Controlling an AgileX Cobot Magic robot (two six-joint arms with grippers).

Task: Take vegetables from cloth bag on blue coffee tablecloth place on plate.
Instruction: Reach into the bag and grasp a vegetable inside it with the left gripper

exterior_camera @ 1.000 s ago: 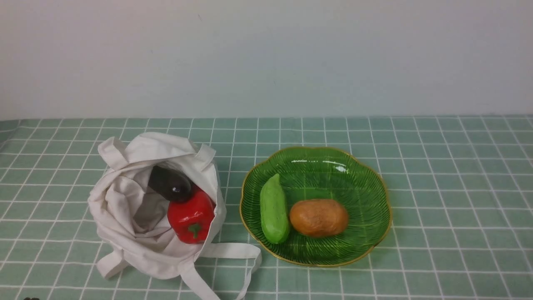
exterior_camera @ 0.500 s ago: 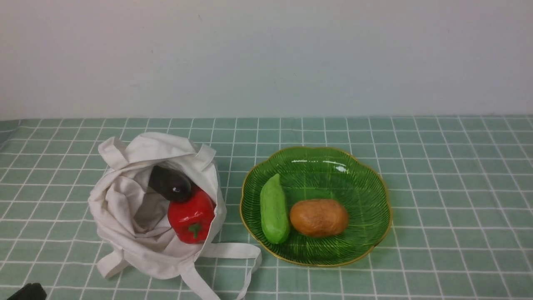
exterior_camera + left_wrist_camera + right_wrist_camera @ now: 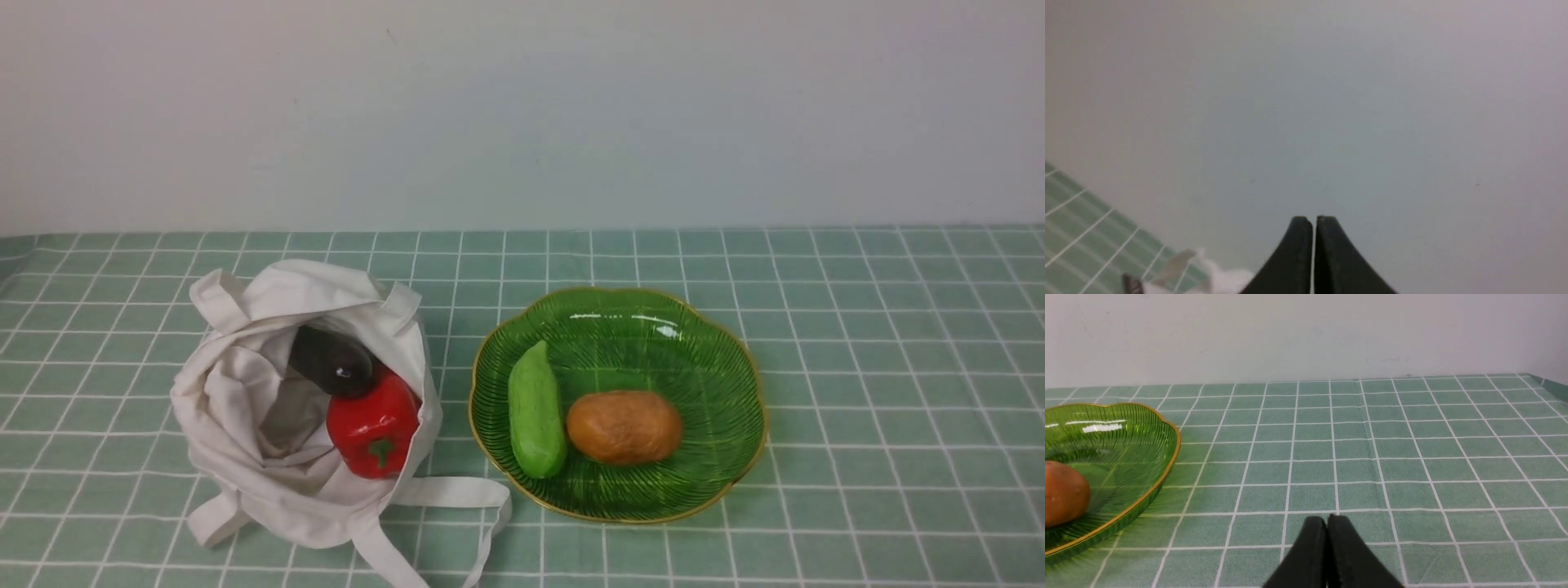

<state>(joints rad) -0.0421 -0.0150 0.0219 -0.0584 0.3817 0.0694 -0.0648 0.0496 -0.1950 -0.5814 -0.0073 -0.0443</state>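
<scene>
Inside the cloth bag point(image 3: 233, 408) lie the eggplant point(image 3: 333, 362) and red pepper point(image 3: 371, 429).

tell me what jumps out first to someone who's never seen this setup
The glossy red bell pepper sits in the open mouth of the off-white cloth bag on the left, with the dark eggplant right behind it. To the bag's right, the ribbed green plate with a gold rim holds a green vegetable and a brown potato side by side. Everything rests on the teal checked tablecloth.
</scene>
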